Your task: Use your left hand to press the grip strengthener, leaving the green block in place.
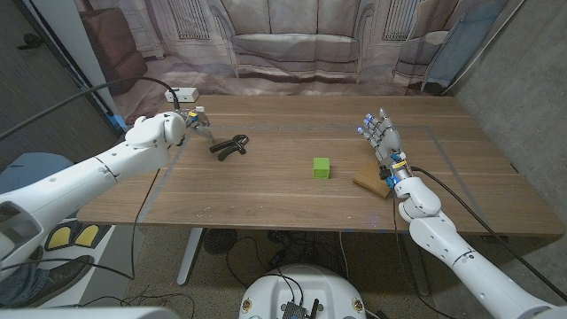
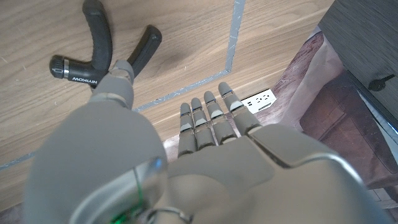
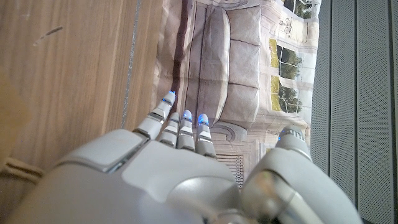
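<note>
Black curved-handle grip strengthener (image 1: 229, 145) on wood-grain table (image 1: 266, 186), just beside left hand (image 1: 188, 123), fingers straight, empty. Green block (image 1: 321, 167) mid-table. Right hand (image 1: 383, 140) upright, fingers apart, holding nothing.

Looks like a robot lab or test room dressed up as a living room. The sofa and windows behind the wooden table (image 1: 266, 190) are just a printed backdrop (image 1: 292, 40) hanging in folds, with grey panel walls (image 1: 523, 80), a power strip (image 1: 182, 93) and loose cables (image 1: 97, 89) around.
</note>
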